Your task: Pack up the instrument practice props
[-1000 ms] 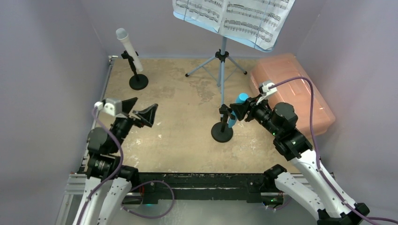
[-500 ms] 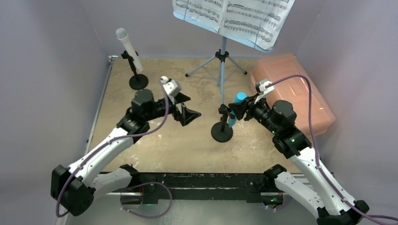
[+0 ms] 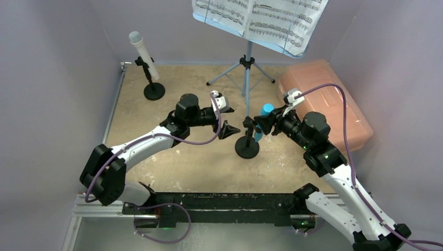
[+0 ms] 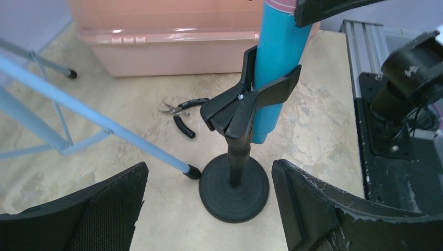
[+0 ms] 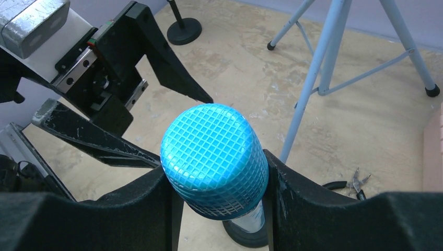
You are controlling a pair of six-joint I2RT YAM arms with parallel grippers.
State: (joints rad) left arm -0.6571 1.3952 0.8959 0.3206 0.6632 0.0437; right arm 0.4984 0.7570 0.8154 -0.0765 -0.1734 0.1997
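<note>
On the tan table (image 3: 198,157), seen from above, our right gripper (image 3: 263,124) is clamped on the blue microphone (image 3: 268,109). The microphone stands tilted in the clip of a black holder (image 3: 247,148) near the middle. Our left gripper (image 3: 230,129) sits on the opposite side, jaws spread, just beside that holder's stem. We judge it is there to steady the stand while the microphone is pulled free. The white microphone (image 3: 142,52) rests in a second holder (image 3: 154,92) at the far left. The light-blue music rack (image 3: 246,78) stands at the back carrying the sheet-music pages (image 3: 261,18). The pink box (image 3: 329,99) lies at the right with its lid on.

From the left wrist, our wide-open fingers (image 4: 104,209) flank the holder's round base without touching it. Small pliers (image 4: 180,112) lie beyond, near the box.

From the right wrist, both fingers (image 5: 313,209) press against the microphone's mesh head. We judge the hold is taken high so the microphone can slide up out of the clip.
</note>
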